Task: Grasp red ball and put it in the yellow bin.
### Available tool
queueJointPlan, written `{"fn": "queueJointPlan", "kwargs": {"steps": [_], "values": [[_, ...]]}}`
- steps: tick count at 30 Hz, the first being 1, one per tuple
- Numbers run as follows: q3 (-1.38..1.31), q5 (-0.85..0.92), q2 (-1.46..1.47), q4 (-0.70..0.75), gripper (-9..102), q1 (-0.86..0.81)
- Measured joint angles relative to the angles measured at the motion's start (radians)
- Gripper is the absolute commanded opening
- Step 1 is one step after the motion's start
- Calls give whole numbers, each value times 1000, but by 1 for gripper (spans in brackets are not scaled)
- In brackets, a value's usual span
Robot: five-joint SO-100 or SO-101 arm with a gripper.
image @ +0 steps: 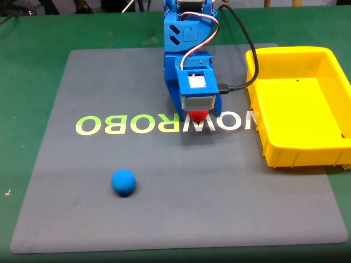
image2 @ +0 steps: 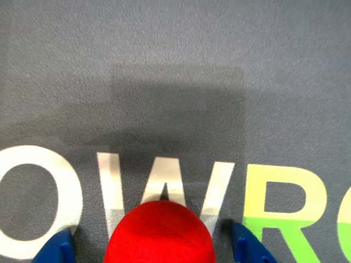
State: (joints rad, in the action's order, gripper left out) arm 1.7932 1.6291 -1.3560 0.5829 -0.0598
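Observation:
The red ball (image: pixel 199 115) sits on the grey mat, mostly hidden under my blue gripper (image: pixel 198 117), which points straight down over it. In the wrist view the red ball (image2: pixel 159 233) fills the bottom centre, between my gripper's (image2: pixel 151 247) two blue fingertips (image2: pixel 56 249). A narrow strip of mat shows on each side between ball and fingertip, so the gripper is open around the ball. The yellow bin (image: pixel 285 156) stands to the right of the arm in the fixed view, and nothing shows inside it.
A blue ball (image: pixel 123 182) lies on the grey mat (image: pixel 181 219) at the front left. White and green lettering (image: pixel 137 125) runs across the mat under the gripper. A black cable (image: pixel 248 49) arcs from the arm toward the bin's left wall. Green table surrounds the mat.

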Motion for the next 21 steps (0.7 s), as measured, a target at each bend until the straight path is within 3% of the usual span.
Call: {"fn": "queueJointPlan", "kwargs": {"steps": [4, 13, 21], "values": [[-18, -8, 17, 0, 29, 3], [-38, -9, 38, 0, 0, 14], [-38, -17, 38, 0, 0, 14]]}}
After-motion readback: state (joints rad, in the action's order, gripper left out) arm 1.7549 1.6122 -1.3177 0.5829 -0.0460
